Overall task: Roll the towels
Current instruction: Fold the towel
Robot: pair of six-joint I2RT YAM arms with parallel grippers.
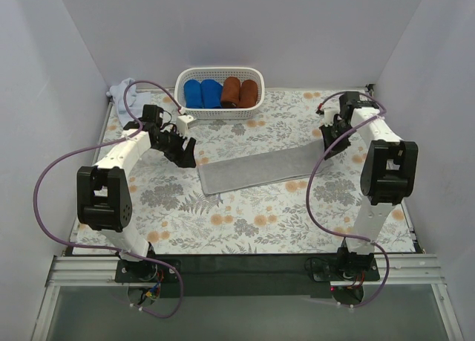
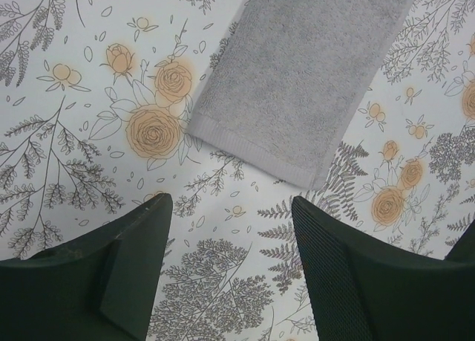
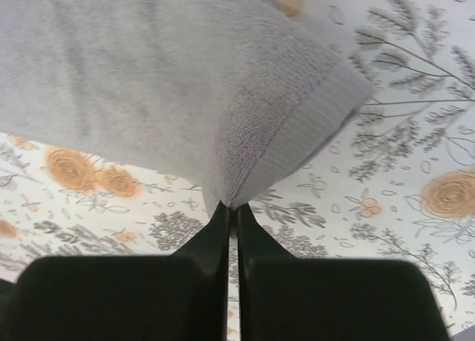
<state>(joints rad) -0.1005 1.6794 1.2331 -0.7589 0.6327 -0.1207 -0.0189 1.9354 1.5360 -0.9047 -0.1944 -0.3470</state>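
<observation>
The mid-grey towel [image 1: 256, 171] lies stretched flat across the middle of the floral table. My right gripper [image 1: 332, 143] is shut on its right end, pinching the corner and lifting it a little off the table [image 3: 245, 144]. My left gripper [image 1: 184, 154] is open and empty, just left of the towel's left end; that end shows ahead of the jaws in the left wrist view [image 2: 297, 88]. The pale blue-lavender towel [image 1: 125, 97] lies crumpled at the far left by the wall.
A white basket [image 1: 220, 76] at the back holds two bright blue [image 1: 202, 93] and two rust-brown [image 1: 240, 93] cloth rolls. Walls close in the table on the left, right and back. Purple cables loop from both arms.
</observation>
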